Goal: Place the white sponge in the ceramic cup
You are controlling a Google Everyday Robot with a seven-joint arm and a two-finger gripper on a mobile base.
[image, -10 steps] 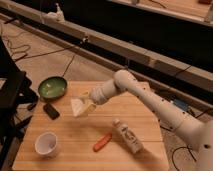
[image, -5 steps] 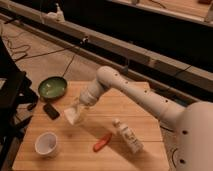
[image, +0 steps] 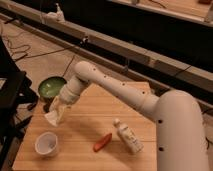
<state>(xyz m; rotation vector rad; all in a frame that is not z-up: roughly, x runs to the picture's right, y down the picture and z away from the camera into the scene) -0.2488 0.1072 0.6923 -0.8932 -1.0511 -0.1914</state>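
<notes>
The white ceramic cup (image: 46, 144) stands near the front left corner of the wooden table (image: 95, 120). My gripper (image: 55, 114) hangs above the table's left part, up and slightly right of the cup, at the end of the white arm. It is shut on the white sponge (image: 52, 118), an off-white block held in the air, a short way above and behind the cup's rim. The sponge is clear of the cup.
A green bowl (image: 51, 88) sits at the table's back left. A dark object (image: 46, 106) lies just behind the gripper, mostly hidden. A red-orange item (image: 102, 142) and a white labelled bottle (image: 128, 136) lie at front centre. A dark stand is left of the table.
The arm has swung left and toward the front with the sponge, bringing it from the table's middle to just above and behind the cup.
</notes>
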